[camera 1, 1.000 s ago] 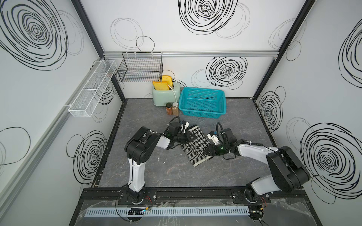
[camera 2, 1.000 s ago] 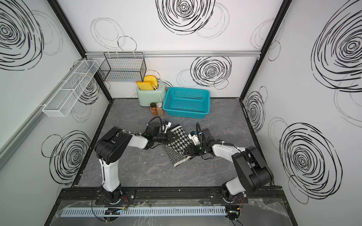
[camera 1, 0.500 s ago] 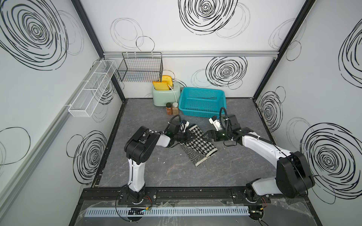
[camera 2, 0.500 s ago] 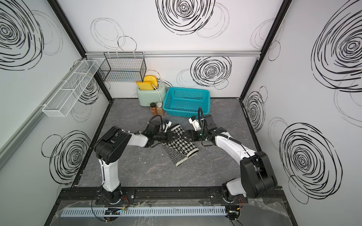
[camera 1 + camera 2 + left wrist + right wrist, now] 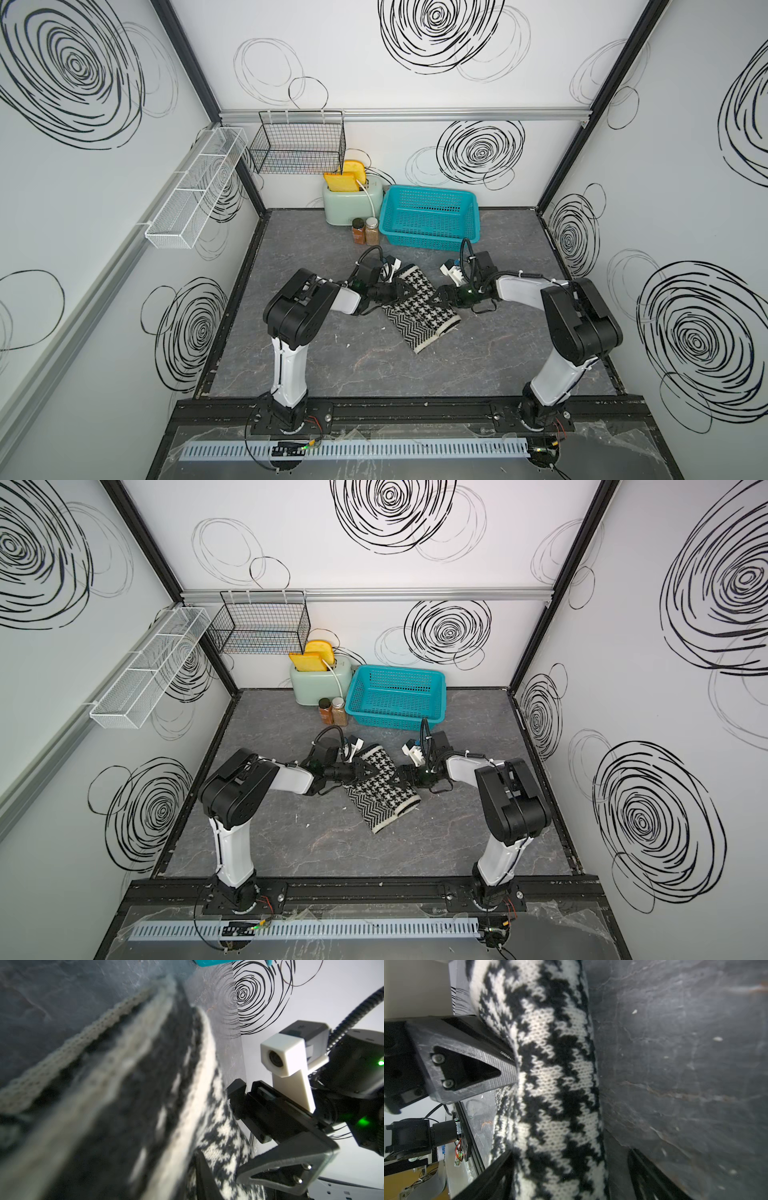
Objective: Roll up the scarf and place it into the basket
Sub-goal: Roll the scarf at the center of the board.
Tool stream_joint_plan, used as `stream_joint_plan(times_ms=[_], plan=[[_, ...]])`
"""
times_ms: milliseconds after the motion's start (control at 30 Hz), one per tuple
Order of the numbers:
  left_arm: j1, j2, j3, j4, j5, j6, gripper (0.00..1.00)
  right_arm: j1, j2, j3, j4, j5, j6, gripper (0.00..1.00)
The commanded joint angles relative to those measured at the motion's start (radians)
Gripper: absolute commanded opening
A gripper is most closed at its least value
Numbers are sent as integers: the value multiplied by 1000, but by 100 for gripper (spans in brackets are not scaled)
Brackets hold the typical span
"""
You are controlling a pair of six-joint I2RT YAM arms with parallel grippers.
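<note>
The black-and-white scarf (image 5: 419,309) (image 5: 382,789) lies folded over in the middle of the table, houndstooth side up and a zigzag end toward the front. My left gripper (image 5: 400,291) (image 5: 360,771) is shut on the scarf's (image 5: 124,1105) left edge. One finger (image 5: 205,1178) shows against the knit; the other is hidden. My right gripper (image 5: 438,297) (image 5: 405,773) (image 5: 569,1184) stands open at the right edge, its jaws either side of the scarf's (image 5: 550,1084) rolled fold, with a gap on the table side. The turquoise basket (image 5: 432,241) (image 5: 390,721) stands empty behind, against the back wall.
A mint toaster (image 5: 353,203) holding yellow slices stands left of the basket, with two spice jars (image 5: 365,230) in front of it. A black wire basket (image 5: 299,145) hangs on the back wall, and a white mesh rack (image 5: 195,191) on the left wall.
My right gripper has opened and moved from the scarf's near right corner to the middle of its right edge. The right part of the scarf now lies flatter. The left gripper has stayed put.
</note>
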Motion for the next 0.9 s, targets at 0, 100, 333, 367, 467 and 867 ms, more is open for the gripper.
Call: stream_joint_plan(times_ms=[0, 100, 333, 367, 467, 867], plan=[[9, -2, -41, -36, -31, -6, 15, 10, 12, -46, 65, -64, 11, 87], [9, -2, -60, 8, -28, -20, 16, 27, 17, -76, 110, -86, 45, 85], [9, -7, -92, 56, -28, -52, 16, 63, 59, -86, 152, -83, 90, 74], [9, -10, -95, 59, -29, -55, 16, 64, 66, -86, 154, -85, 96, 71], [9, -20, -102, 65, -27, -57, 16, 66, 77, -85, 155, -73, 107, 56], [38, -141, -134, 66, -8, -67, 26, 106, -10, -8, -5, 75, 80, 0]])
